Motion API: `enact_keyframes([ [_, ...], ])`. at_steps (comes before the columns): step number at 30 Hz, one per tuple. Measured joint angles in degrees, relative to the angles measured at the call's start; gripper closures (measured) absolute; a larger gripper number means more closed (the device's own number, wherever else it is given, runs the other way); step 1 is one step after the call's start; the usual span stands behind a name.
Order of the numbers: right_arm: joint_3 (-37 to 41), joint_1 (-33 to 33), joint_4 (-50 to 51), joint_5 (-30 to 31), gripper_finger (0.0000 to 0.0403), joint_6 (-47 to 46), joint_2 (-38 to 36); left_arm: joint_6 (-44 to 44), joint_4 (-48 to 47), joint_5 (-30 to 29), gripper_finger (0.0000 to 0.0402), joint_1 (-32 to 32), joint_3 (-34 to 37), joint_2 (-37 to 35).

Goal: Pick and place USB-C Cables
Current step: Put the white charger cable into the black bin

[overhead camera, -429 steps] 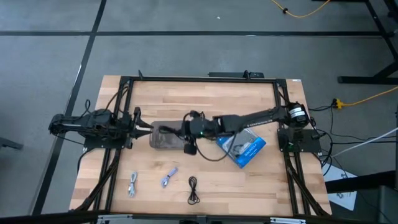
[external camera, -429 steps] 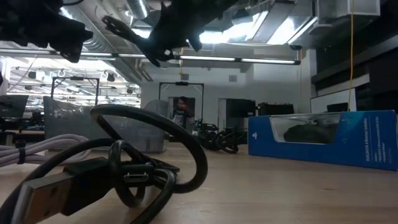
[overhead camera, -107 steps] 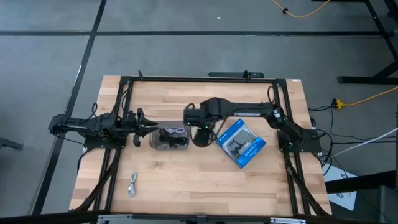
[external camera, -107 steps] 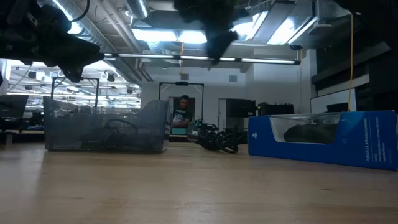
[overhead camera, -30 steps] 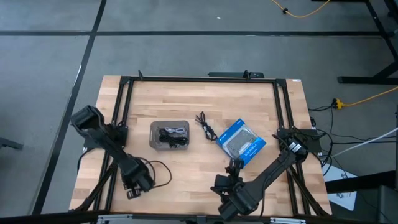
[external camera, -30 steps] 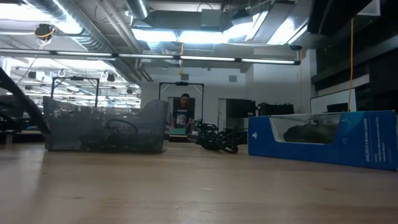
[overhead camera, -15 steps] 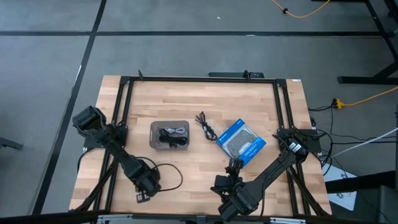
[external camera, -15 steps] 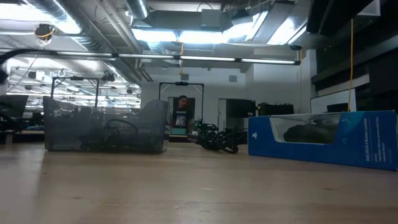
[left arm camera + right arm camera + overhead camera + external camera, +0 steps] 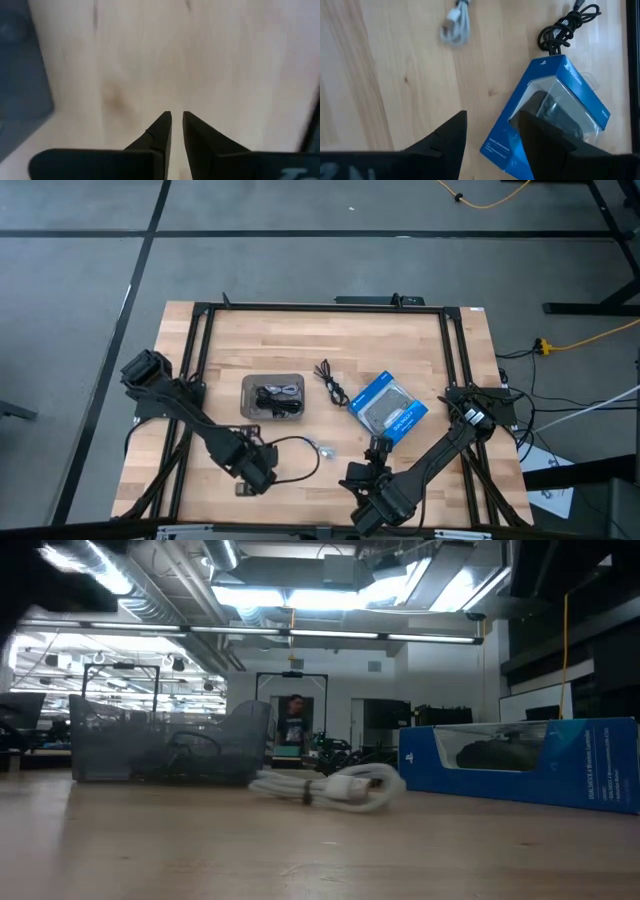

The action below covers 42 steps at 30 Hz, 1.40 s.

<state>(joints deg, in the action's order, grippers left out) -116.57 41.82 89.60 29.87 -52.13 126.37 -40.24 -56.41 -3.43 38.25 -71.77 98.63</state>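
Observation:
A grey-white USB-C cable lies bundled on the wood between the two arms, also seen in the low view and the right wrist view. A black cable lies on the table beyond it. Other cable bundles lie in the grey tray. My left gripper hangs near the front edge, left of the grey-white cable, shut with nothing between its fingers. At the front, my right gripper stands open and holds nothing.
A blue retail box lies right of centre, close to the black cable. The left arm's own black cord loops over the table near the grey-white cable. Bare wood stretches along the far side and the front left.
My left gripper has moved along the front of the table toward its right edge. The grey-white cable now lies in the middle of the table, in front of the tray, where it did not show half a second ago.

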Motion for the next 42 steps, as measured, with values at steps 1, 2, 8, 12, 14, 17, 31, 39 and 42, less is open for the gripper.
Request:
enact_keyframes([
  [1,0.00,0.00,0.00,0.00,0.0221,-0.16,0.00,1.74,-3.06,0.69,0.0360,0.09,-1.60,-0.13],
  [2,0.00,0.00,-0.02,0.00,0.0221,-0.20,0.00,3.20,-6.01,0.77,0.0360,0.38,-2.90,-0.62],
  [8,0.02,0.00,-0.15,-0.08,0.0221,-1.73,0.00,3.95,-17.78,-1.10,0.0360,1.82,-4.27,-9.24],
  [12,0.00,0.00,-0.17,1.02,0.0221,-1.73,0.00,0.27,-17.33,-15.67,0.0360,5.12,-0.79,-21.74],
  [14,0.00,0.00,-0.20,3.82,0.0221,-1.62,0.00,0.05,-14.52,-24.12,0.0360,6.91,2.77,-29.19],
  [17,0.00,0.00,0.18,10.78,0.0221,-0.14,0.00,0.28,-11.64,-35.79,0.0360,8.26,10.32,-40.11],
  [31,0.00,-4.14,-0.63,23.01,0.0221,-4.13,0.00,37.10,46.03,-40.76,0.0360,1.60,54.64,-85.19],
  [39,-0.02,-12.36,-5.37,12.96,0.0221,-4.38,0.00,52.68,64.90,-21.66,0.0360,-8.42,66.24,-90.03],
  [42,-0.02,-14.91,-6.52,8.56,0.0221,-2.67,0.00,50.87,64.83,-15.92,0.0360,-13.45,67.45,-89.99],
])
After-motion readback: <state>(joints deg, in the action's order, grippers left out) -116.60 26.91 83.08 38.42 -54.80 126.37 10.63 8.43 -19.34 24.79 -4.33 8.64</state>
